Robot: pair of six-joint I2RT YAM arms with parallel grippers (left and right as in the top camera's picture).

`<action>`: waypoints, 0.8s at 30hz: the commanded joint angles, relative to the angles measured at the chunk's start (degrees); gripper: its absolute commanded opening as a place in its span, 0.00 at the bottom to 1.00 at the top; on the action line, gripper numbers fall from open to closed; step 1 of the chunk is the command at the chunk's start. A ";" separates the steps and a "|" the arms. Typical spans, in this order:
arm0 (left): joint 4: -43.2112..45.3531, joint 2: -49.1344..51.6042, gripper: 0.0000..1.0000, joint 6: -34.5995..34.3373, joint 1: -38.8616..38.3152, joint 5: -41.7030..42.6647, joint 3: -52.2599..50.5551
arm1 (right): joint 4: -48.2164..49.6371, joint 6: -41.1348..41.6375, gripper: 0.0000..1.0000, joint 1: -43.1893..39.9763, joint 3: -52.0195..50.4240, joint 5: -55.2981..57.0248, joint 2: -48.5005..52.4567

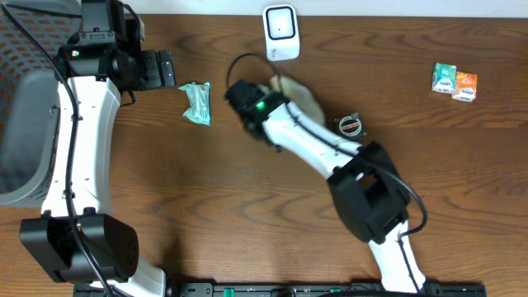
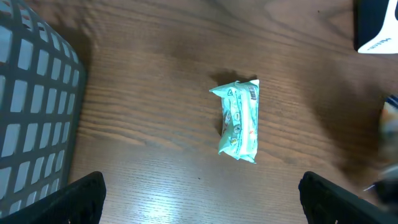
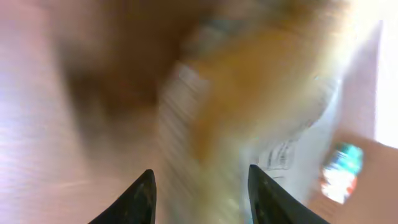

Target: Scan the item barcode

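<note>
The right end effector [image 3: 200,169] sits over a tan pouch [image 1: 304,92] that lies just at 6 o'clock of the white scanner [image 1: 280,33], at the 12 o'clock edge of the tabletop [image 1: 247,206]. Its fingers stand spread, and I see nothing pinched between them. The wrist view is badly smeared, so contact with the pouch cannot be ruled out. The pouch fills that view as a yellow-brown shape with a paler panel carrying dark print at its 4 o'clock side.

The left end effector [image 2: 202,177] is spread wide and holds nothing. It hovers at 9 o'clock of a green packet [image 2: 238,121], which lies flat and well apart from the basket [image 2: 31,106] at the tabletop's 9 o'clock edge.

The pouch looks like the item to be scanned, and the step in hand seems to be getting a usable grip on it beside the scanner. To do it well:
- Pinch a free edge or corner, not the printed panel, so the fingers leave the code uncovered.
- A soft pouch will sag, so take enough material to keep the panel flat.
- Lift clear of the tabletop before turning.
- Face the printed panel squarely at the scanner's window at 12 o'clock.
- Hold it steady there, since a smeared code reads poorly.
- Keep the cable loop by the wrist clear of the scanner.
</note>
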 commanded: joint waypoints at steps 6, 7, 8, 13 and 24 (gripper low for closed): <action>-0.37 -0.13 0.98 0.76 -0.11 -0.13 -0.22 | -7.02 9.55 0.47 1.22 8.85 -10.38 -0.28; -0.37 -0.13 0.98 0.76 -0.11 -0.13 -0.22 | -8.79 9.55 0.49 0.15 11.15 -10.38 -0.28; -0.37 -0.13 0.98 0.76 -0.11 -0.13 -0.22 | -9.88 9.55 0.51 -0.76 12.70 -10.51 -0.28; -0.35 -0.13 0.98 0.76 -0.11 -0.13 -0.22 | -12.20 9.29 0.01 -7.45 17.42 -18.84 -0.28; -0.37 -0.13 0.98 0.76 -0.11 -0.13 -0.22 | -11.02 8.57 0.01 -16.50 7.98 -43.98 2.82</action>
